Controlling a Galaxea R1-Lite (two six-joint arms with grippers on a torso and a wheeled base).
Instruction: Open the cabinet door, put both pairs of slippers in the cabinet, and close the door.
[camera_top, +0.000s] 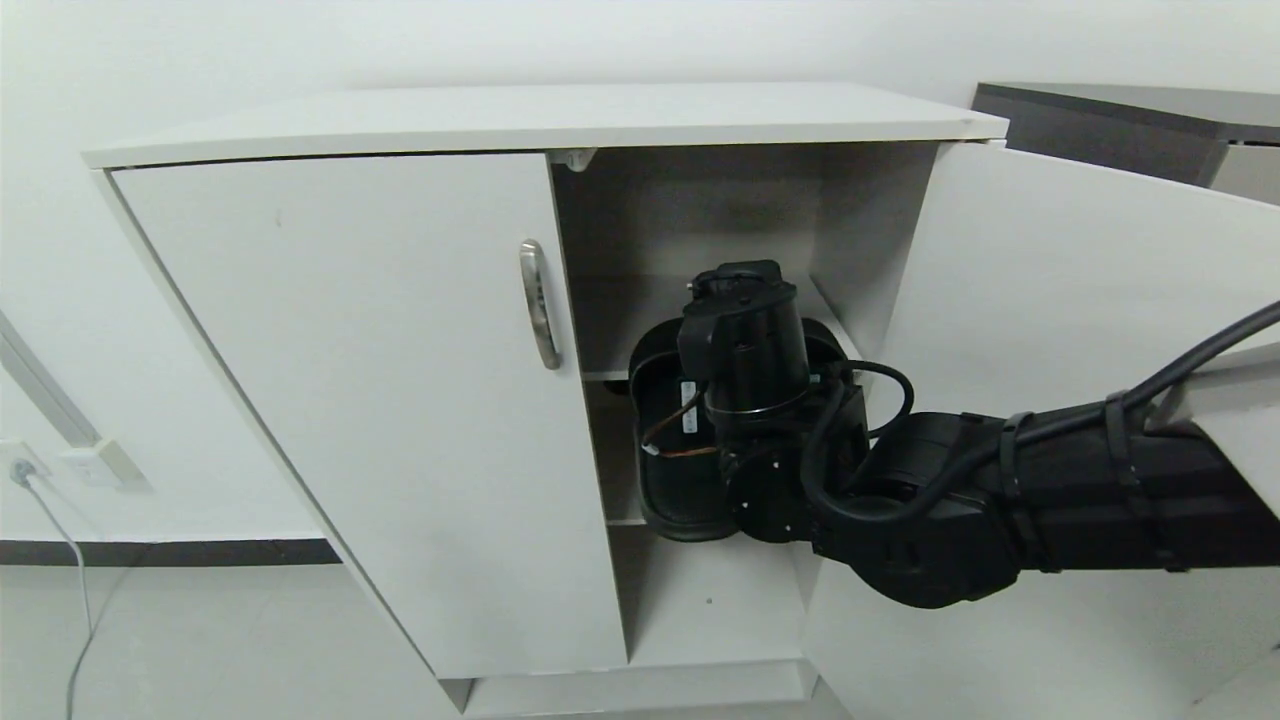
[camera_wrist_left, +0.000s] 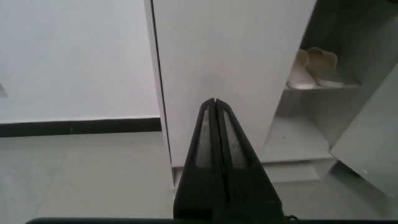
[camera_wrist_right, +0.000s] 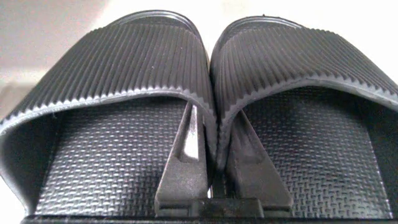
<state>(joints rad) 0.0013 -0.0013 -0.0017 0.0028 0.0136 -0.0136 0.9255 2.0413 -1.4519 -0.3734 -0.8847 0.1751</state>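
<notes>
White walls back a white cabinet (camera_top: 540, 115), its right door open. At head-view centre, the right gripper (camera_wrist_right: 216, 121) clamps the black slippers (camera_top: 675, 470) inside it. The left gripper (camera_wrist_left: 214, 104) is pressed together; beige slippers (camera_wrist_left: 317, 65) sit shelved.

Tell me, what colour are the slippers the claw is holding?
Those slippers are black with ribbed straps, clearest in the right wrist view.

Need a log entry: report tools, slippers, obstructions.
Right tool shut on black slippers, inside cabinet. Left tool shut, empty, outside. Pale slippers already shelved. Right door open; nothing seen blocking.
</notes>
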